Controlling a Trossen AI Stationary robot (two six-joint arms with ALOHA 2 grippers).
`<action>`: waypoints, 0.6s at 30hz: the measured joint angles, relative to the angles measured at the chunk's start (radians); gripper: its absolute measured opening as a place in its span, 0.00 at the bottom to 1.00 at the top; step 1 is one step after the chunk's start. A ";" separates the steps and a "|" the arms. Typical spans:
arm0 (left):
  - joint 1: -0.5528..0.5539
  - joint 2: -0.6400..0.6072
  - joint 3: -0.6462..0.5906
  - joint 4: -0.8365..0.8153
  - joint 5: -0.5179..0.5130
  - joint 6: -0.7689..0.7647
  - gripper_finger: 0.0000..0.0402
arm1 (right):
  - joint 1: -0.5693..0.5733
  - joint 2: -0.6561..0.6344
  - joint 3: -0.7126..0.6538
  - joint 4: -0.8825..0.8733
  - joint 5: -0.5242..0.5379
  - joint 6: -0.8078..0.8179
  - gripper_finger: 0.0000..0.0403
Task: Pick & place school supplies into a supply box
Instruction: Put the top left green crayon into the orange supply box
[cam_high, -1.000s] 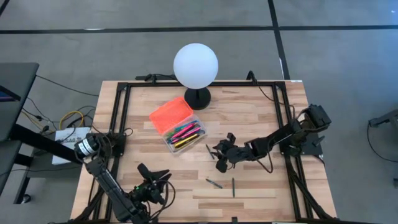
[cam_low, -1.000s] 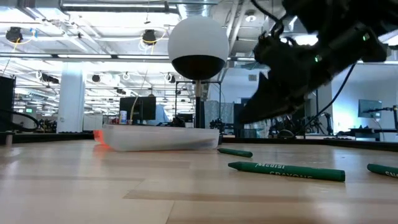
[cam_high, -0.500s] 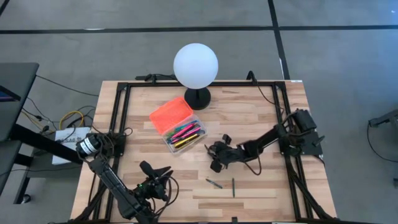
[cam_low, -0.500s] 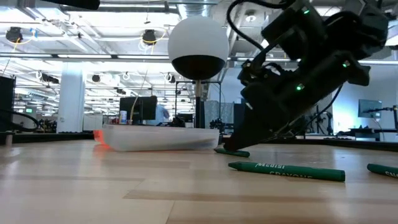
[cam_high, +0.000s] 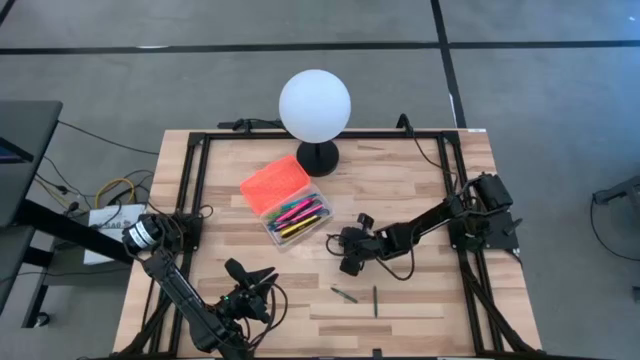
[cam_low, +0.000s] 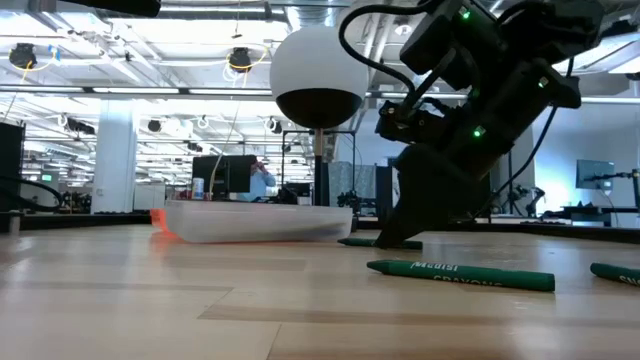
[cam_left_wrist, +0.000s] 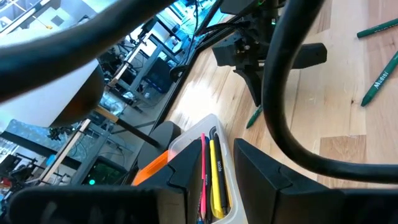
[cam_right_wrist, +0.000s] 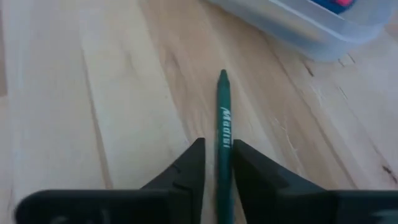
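A green crayon (cam_right_wrist: 222, 127) lies flat on the wooden worktop (cam_high: 400, 190), its tip aimed toward the nearby clear box (cam_high: 296, 220). The right claw (cam_high: 341, 245) is down at the worktop with its two dark fingers (cam_right_wrist: 190, 163) on either side of the crayon's rear part, close against it, so it is closing on or pinching the crayon, which rests on the wood. In the low view the same claw (cam_low: 402, 236) reaches down to touch the worktop at the crayon (cam_low: 372, 242), just beside the end of the box (cam_low: 255, 222).

The box sits a little left of the worktop's middle, tilted, with pink, yellow and green pens (cam_high: 298, 214) lying lengthwise inside. Its bright orange lid (cam_high: 274, 183) lies open, touching the box on the side toward the lamp. The white globe lamp (cam_high: 315, 104) stands on a black base near the far edge.

Two more green crayons wait near the front edge: one (cam_high: 344, 294) slanted, the other (cam_high: 375, 299) lying almost straight front to back, just beside each other but apart. The low view shows the nearer one (cam_low: 460, 274) with white lettering.

The left claw (cam_high: 250, 285) hangs near the front left corner, well apart from the box; its fingers (cam_left_wrist: 255, 165) stand apart with nothing between them.
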 joint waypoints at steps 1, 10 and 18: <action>0.000 0.000 0.000 0.000 0.000 0.000 0.22 | 0.000 0.000 0.003 -0.004 -0.010 -0.022 0.15; 0.000 0.000 0.000 0.000 0.000 -0.001 0.22 | -0.002 -0.002 0.007 -0.024 -0.087 -0.149 0.03; 0.000 0.000 0.000 0.000 0.000 -0.001 0.22 | -0.004 -0.006 0.010 -0.053 -0.143 -0.152 0.03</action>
